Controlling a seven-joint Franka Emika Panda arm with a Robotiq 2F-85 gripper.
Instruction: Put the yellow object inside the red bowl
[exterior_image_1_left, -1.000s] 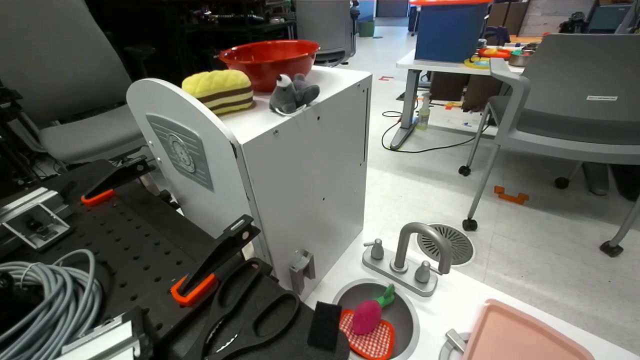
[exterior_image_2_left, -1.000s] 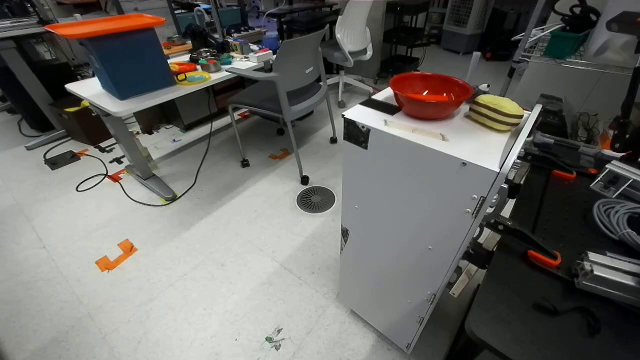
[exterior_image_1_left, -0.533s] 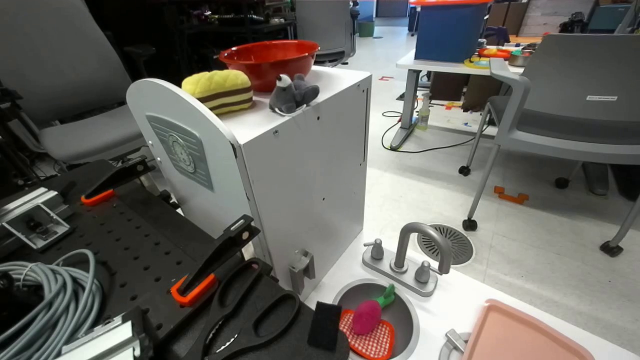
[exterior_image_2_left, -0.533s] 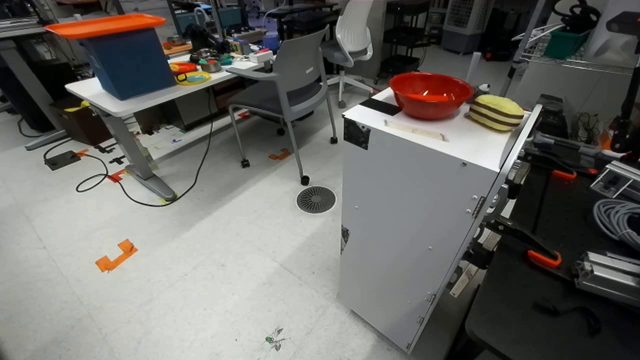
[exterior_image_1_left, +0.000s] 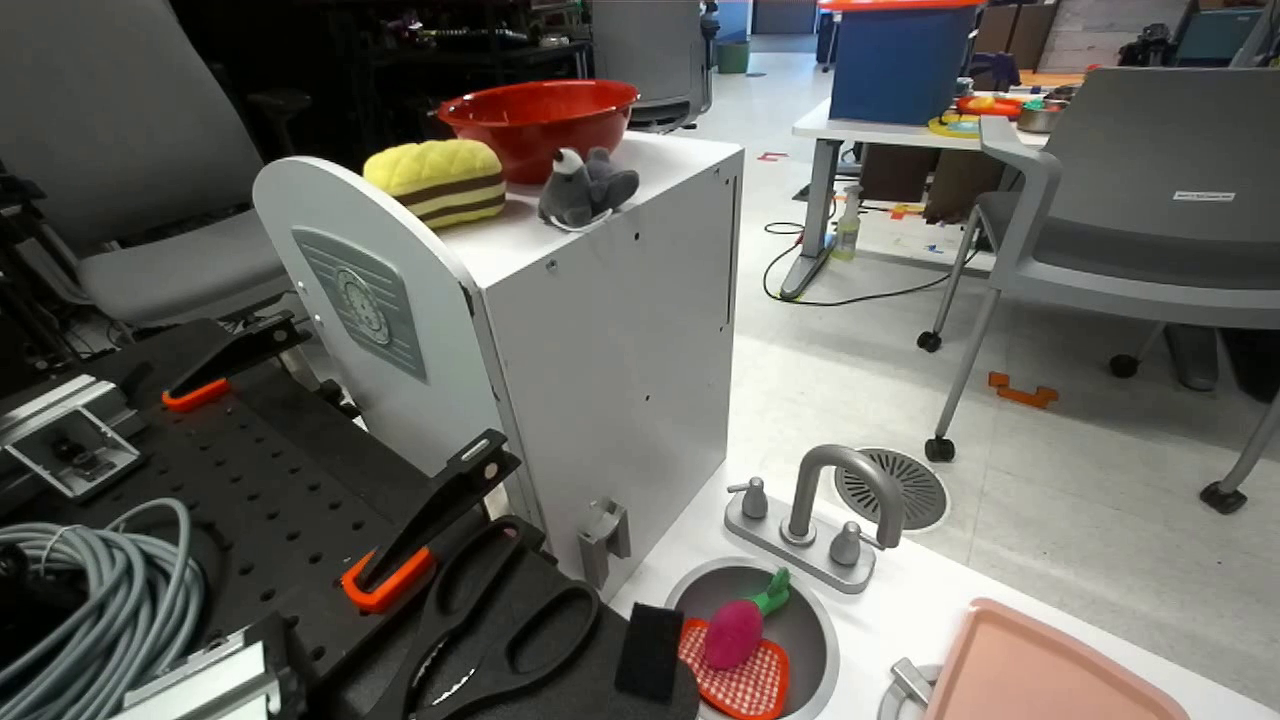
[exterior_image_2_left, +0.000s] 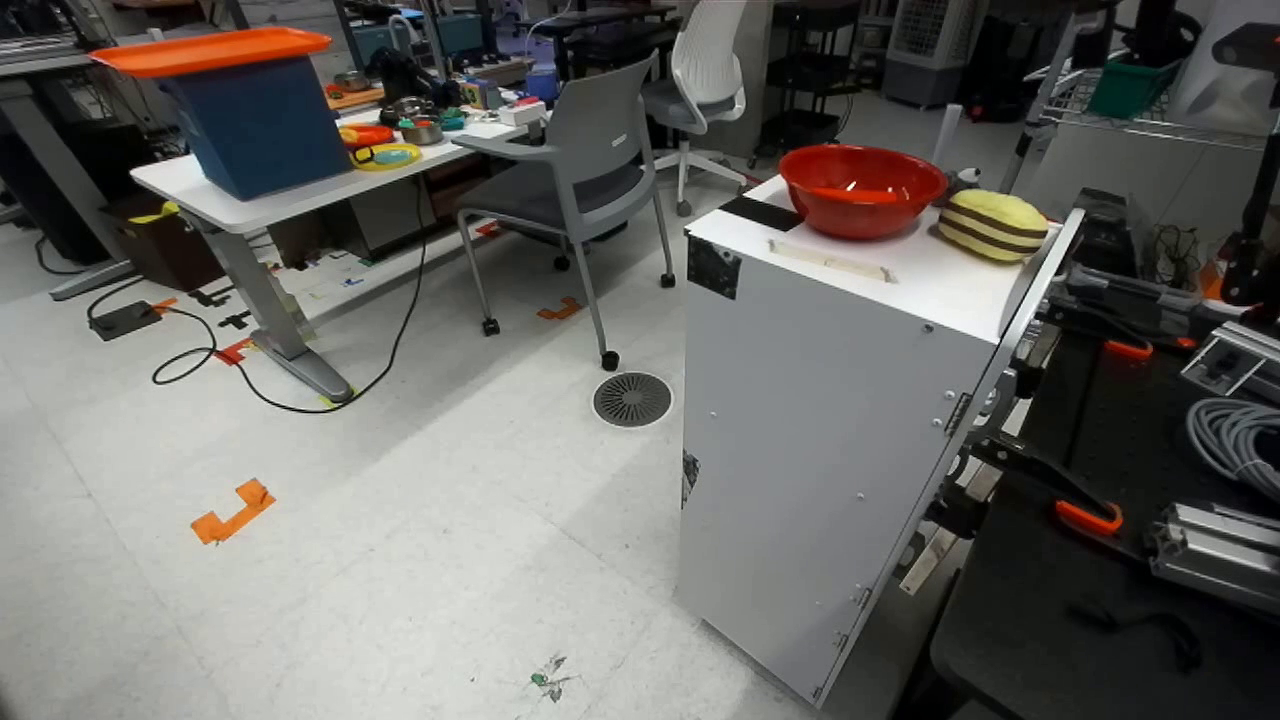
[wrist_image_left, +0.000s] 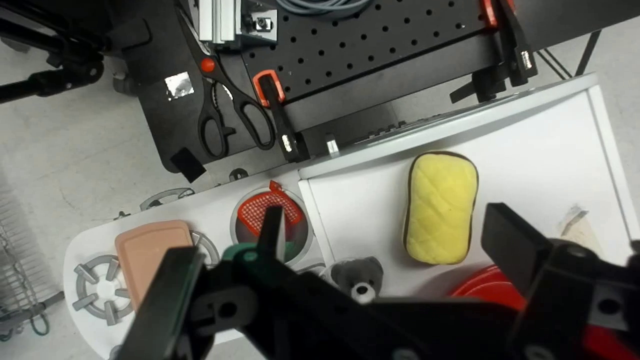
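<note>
Black hand (wrist_image_left: 390, 240), blocky grey-black fingers (wrist_image_left: 511, 247), round screws (wrist_image_left: 578, 251)

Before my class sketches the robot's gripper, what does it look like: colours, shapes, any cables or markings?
In the wrist view the gripper looks mostly black and angular, with greyer patches around dark round pivots. Its fingers are blocky, flat-faced and dark grey. One side shows a green tint, perhaps a reflection. I can make out no lettering or cable on it.

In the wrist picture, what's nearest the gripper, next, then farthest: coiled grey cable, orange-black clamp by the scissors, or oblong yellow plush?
1. Yellow plush, right of centre, nearest the gripper
2. Orange-black clamp, upper left
3. Grey cable, top edge
</note>
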